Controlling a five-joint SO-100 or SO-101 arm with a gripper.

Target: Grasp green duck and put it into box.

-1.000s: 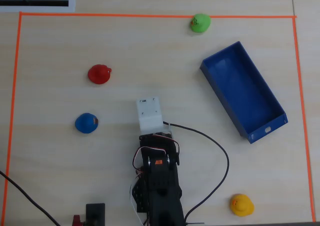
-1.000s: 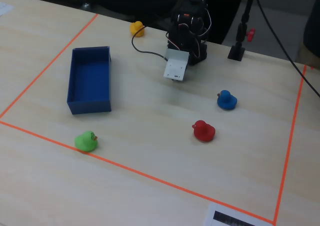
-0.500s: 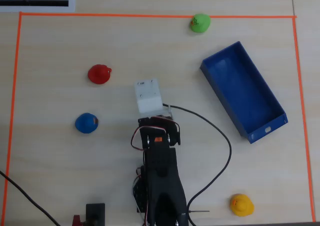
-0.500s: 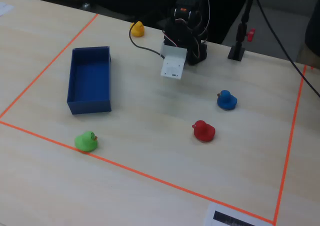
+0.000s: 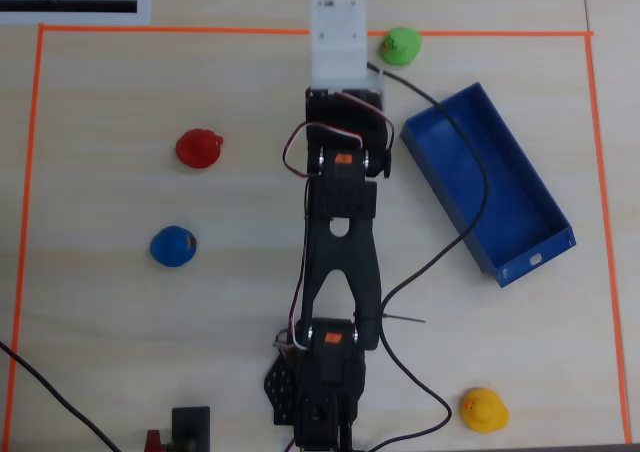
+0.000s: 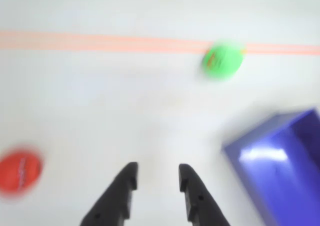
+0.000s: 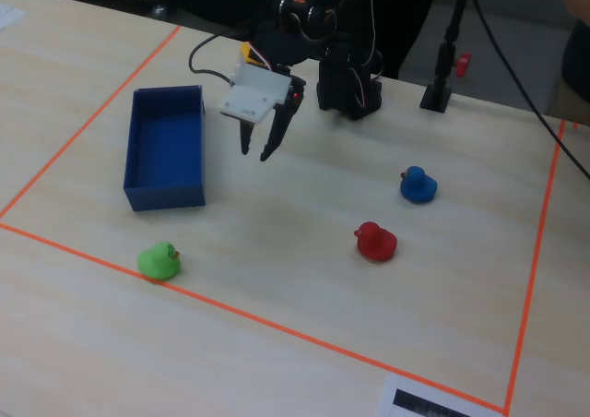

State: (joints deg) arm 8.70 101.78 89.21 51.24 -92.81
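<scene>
The green duck (image 5: 401, 45) sits on the orange tape line at the table's far edge; it also shows in the wrist view (image 6: 223, 60) and the fixed view (image 7: 159, 261). The dark blue box (image 5: 487, 182) lies empty beside it, seen in the wrist view (image 6: 280, 166) and the fixed view (image 7: 164, 149). My gripper (image 6: 157, 178) is open and empty, held above the table (image 7: 255, 149), short of the duck and to the left of the box in the wrist view. In the overhead view the white wrist block (image 5: 337, 42) hides the fingers.
A red duck (image 5: 198, 148), a blue duck (image 5: 173, 245) and a yellow duck (image 5: 483, 409) stand on the table. Orange tape (image 5: 200, 30) frames the work area. The arm's base (image 7: 348, 85) and cables (image 5: 440, 262) lie near the box.
</scene>
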